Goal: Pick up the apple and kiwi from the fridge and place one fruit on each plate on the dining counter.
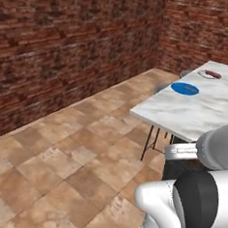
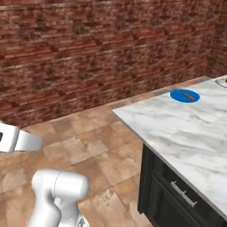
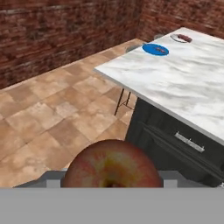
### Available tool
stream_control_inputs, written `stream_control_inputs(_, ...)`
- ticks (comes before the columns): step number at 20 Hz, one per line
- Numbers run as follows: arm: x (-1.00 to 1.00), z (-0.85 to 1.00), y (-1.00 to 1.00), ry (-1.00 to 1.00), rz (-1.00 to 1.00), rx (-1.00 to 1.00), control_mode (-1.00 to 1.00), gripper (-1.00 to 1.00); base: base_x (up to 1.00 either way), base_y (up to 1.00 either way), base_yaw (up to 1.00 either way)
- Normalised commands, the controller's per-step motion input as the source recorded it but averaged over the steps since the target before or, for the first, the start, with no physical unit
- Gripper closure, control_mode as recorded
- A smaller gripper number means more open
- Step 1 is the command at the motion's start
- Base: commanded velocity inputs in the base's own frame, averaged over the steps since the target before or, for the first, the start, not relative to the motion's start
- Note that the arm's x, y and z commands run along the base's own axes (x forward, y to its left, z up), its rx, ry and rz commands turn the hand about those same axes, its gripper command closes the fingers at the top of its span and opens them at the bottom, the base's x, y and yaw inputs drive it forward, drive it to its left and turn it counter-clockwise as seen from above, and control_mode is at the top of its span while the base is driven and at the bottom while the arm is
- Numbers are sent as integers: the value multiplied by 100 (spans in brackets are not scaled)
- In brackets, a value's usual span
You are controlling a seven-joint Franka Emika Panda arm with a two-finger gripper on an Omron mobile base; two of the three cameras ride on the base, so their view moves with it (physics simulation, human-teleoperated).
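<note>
In the hand view a red and yellow apple [image 3: 113,164] sits close up at the bottom, with my gripper [image 3: 112,183] shut on it; the fingers are mostly hidden behind the fruit. Ahead to the right stands the marble dining counter [image 3: 183,83] [image 1: 203,111] [image 2: 177,128]. Near its far end lies a flat blue plate [image 3: 155,49] [image 1: 185,88] [image 2: 185,95] with a thin stick on it. Beyond it is a pale grey plate [image 3: 181,38] [image 1: 208,74] holding a reddish skewer. The kiwi and the fridge are out of view.
Brick walls [image 1: 68,44] close off the left and the back. Brown tiled floor [image 1: 69,151] lies open to the counter's left. A stool with thin dark legs [image 1: 150,143] stands at the counter's near corner. The counter's dark base has a drawer handle [image 3: 189,142].
</note>
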Motion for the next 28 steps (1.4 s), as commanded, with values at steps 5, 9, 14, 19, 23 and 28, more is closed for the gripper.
stream_control_inputs(5, 0, 0, 0, 0, 0, 0, 100, 100, 100, 62, -24)
stream_control_inputs(9, 0, 0, 0, 0, 0, 0, 100, 100, 100, 70, -40)
stream_control_inputs(14, 0, 0, 0, 0, 0, 0, 100, 100, 100, 71, -41)
stream_control_inputs(19, 0, 0, 0, 0, 0, 0, 100, 100, 100, 71, -41)
stream_control_inputs(23, 0, 0, 0, 0, 0, 0, 100, 100, 100, 72, -41)
stream_control_inputs(28, 0, 0, 0, 0, 0, 0, 100, 100, 100, 73, -43)
